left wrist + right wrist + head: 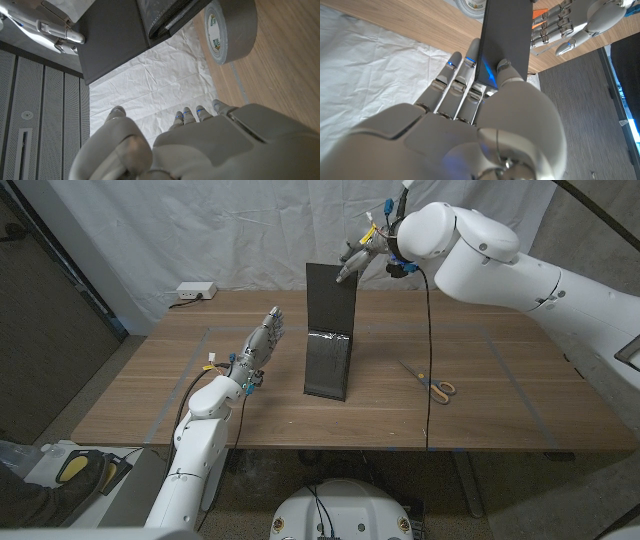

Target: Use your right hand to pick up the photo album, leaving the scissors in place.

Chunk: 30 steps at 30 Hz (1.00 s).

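One flat, dark album cover (331, 298) pinched upright by right hand (362, 255).

Both arms are clad in smooth white rounded shells. The left hand (257, 346) and right hand (362, 254) have silver-grey segmented fingers; the right wrist view shows blue lights on the fingers (465, 75). Black cables run along each arm, with yellow and blue fittings at the wrists
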Motion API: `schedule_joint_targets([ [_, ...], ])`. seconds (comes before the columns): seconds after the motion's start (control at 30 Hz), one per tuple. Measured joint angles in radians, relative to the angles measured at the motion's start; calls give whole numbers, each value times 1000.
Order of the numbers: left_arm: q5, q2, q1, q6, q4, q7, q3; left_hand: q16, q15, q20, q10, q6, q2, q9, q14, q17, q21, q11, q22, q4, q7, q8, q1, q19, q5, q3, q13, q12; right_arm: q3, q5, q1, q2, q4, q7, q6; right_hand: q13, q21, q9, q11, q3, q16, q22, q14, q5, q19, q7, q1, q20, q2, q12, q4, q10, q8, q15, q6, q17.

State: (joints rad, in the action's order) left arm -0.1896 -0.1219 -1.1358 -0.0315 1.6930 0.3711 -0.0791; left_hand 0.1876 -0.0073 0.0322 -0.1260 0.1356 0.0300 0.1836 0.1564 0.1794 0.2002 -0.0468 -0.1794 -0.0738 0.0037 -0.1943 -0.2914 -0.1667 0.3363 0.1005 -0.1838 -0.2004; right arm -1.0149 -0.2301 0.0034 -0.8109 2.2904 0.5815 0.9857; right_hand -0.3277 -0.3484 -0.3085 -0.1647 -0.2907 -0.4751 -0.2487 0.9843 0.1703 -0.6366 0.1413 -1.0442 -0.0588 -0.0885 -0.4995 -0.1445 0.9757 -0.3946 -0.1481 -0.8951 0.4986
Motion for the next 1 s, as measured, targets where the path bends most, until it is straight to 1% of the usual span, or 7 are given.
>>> schedule_joint_targets([
  [0.2, 3, 0, -1, 5, 2, -3, 1, 0, 0, 0, 0, 0, 0, 0, 0, 0, 0, 0, 0, 0, 0, 0, 0, 0, 0, 0, 0, 0, 10, 6, 2, -12, 15, -2, 1, -5, 0, 0, 0, 0, 0, -5, 0, 0, 0, 0, 0, 0, 0, 0, 0, 0, 1, 0, 0, 5],
  [0.3, 5, 1, -1, 9, 3, -4, 8, 0, 0, 0, 0, 0, 0, 0, 0, 0, 0, 0, 0, 0, 0, 0, 0, 0, 0, 0, 0, 0, 17, 24, 2, -17, 20, -9, 3, -5, -2, 0, 0, 5, 0, -5, 0, 0, 0, 0, 0, 0, 0, 0, 3, 0, 2, 0, 0, 5],
  [0.33, 6, 1, -1, 9, 3, -5, 8, 0, 0, 0, 0, 0, 0, 0, 0, 0, 0, 0, 0, 0, 0, 0, 0, 0, -1, 0, 0, 0, 19, 24, 3, -19, 22, -9, 3, -5, -6, 0, 0, 7, 0, -5, 0, 0, 0, 0, -15, 0, -14, 0, 4, 0, 1, 0, 0, 5],
  [0.6, 9, 1, 4, 13, 3, -7, 15, 0, 0, 0, 0, 0, 0, 0, 0, 0, 0, 0, 0, 2, 0, 0, 0, 0, -4, -2, 0, 0, 30, 51, 8, -26, 29, -21, 2, -7, -8, -5, 0, 8, 0, -5, 0, 0, 0, 0, -15, 0, -14, 0, 3, 0, -2, 0, 0, 9],
  [0.9, 9, 0, 13, 16, 3, -9, 17, 0, 0, 0, 0, 0, 0, 0, 0, 0, 0, 0, 0, -2, 0, 0, 0, 0, -4, -7, 0, 0, 41, 71, 10, -28, 32, -43, -9, -9, -8, -5, 0, 8, 0, -5, 0, -1, 0, 0, -15, 0, -14, 0, 3, 0, -2, 0, 0, 13],
  [0.93, 10, 0, 14, 17, 2, -9, 18, 0, 0, 0, 0, 0, 0, 0, 0, 0, 0, 0, 0, -2, 0, 0, 0, 0, -4, -7, 0, 0, 58, 75, 10, -31, 37, -48, -13, -9, -8, -5, 0, 8, 0, -5, 0, -2, 0, 0, -15, 0, -14, 0, 3, 0, -2, 0, 0, 14],
  [1.0, 10, 0, 16, 18, 2, -9, 18, 0, 0, 0, 0, 0, 0, 0, 0, 0, 0, 0, 0, -2, 0, 0, 0, 0, -4, -7, 0, 0, 65, 84, 8, -33, 39, -58, -19, -9, -15, -5, 0, 8, 0, -5, 0, -2, 0, 0, -15, 0, -14, 0, 3, 0, -2, 0, 0, 14],
])
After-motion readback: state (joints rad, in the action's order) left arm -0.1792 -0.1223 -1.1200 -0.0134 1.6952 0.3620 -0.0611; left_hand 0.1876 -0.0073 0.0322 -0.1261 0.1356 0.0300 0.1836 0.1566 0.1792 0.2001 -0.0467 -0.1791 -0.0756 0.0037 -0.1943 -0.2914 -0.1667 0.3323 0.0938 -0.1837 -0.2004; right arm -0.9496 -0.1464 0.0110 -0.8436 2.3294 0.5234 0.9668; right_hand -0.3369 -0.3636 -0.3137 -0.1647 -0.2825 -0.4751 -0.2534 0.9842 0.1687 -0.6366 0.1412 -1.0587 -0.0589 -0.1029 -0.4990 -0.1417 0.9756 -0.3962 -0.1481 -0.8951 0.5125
